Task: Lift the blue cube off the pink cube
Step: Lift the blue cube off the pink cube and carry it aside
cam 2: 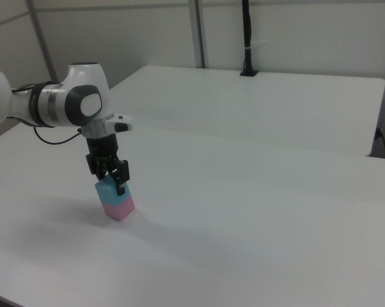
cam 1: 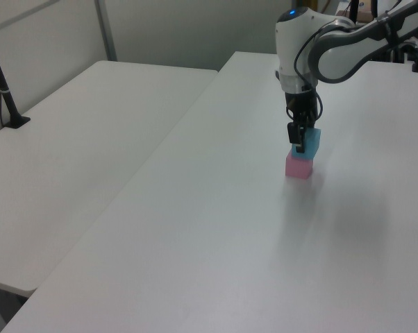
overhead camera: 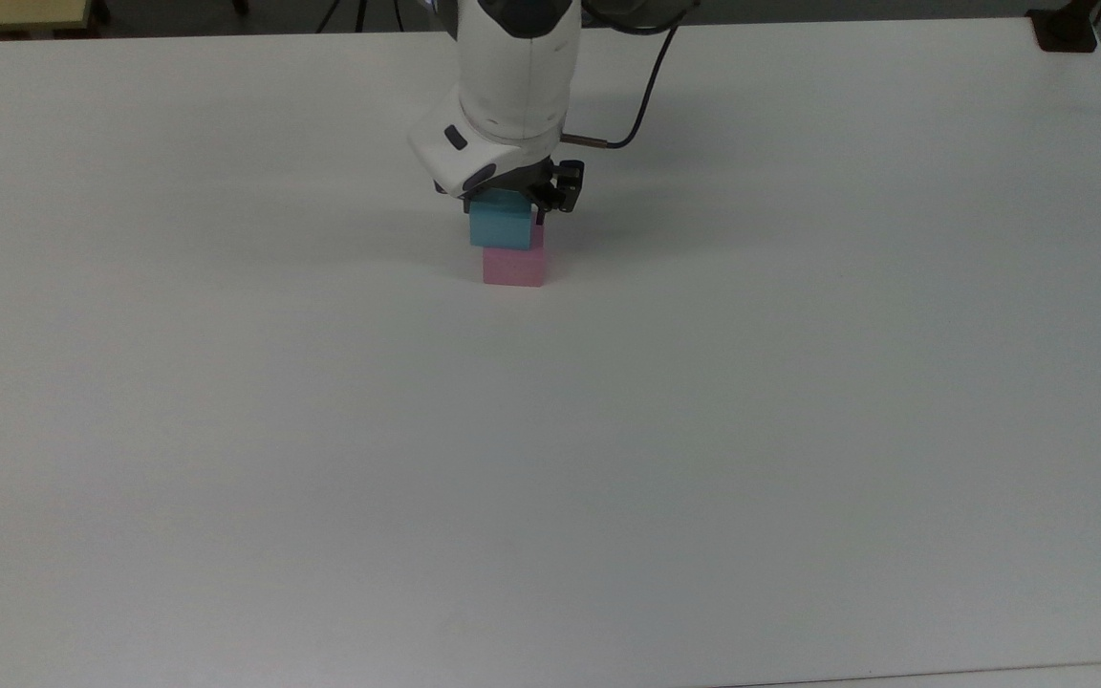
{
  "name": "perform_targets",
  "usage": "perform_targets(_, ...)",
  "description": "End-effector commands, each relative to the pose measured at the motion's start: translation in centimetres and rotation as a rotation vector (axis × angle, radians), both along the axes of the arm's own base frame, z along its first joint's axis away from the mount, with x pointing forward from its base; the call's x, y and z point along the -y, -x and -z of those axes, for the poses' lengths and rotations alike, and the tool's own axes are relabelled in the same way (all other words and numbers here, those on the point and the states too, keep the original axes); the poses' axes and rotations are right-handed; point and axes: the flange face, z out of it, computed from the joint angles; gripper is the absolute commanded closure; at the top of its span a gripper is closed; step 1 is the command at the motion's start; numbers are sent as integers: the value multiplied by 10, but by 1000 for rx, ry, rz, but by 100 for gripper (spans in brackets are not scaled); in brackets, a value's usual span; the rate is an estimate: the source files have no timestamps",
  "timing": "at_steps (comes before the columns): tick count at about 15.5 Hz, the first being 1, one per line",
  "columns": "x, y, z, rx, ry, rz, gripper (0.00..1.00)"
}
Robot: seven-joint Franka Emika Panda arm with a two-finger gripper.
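The blue cube (overhead camera: 500,230) sits on top of the pink cube (overhead camera: 513,268), shifted a little toward the top view's left and back. Both stand on the white table (overhead camera: 703,430) near its far middle. My gripper (overhead camera: 503,214) has come straight down over the stack and is open, its fingers straddling the blue cube's sides, with the wrist and gripper covering only the back edge of the cube's top. In the left view the gripper (cam 1: 301,141) is level with the blue cube (cam 1: 311,143), above the pink cube (cam 1: 298,166). The right view shows the gripper (cam 2: 113,181), blue cube (cam 2: 105,190) and pink cube (cam 2: 121,208) the same way.
A second white table (cam 1: 77,139) adjoins this one, with a black post (cam 1: 4,90) clamped at its far edge, also seen as the black post (cam 2: 245,38). A black clamp (overhead camera: 1065,29) sits at the table's far corner in the top view's right.
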Motion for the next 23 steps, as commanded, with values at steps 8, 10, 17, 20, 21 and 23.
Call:
perform_targets(8, 43, 43, -43, -64, 184, -39, 55)
perform_targets(10, 87, 51, -40, -76, 230, -16, 55)
perform_targets(17, 224, 64, -7, -52, 186, -77, 53)
perform_targets(20, 273, 69, 23, 5, 139, -156, 53)
perform_targets(21, 288, 73, 27, 30, 117, -164, 53)
perform_targets(23, 298, 80, 35, 51, 53, -191, 53)
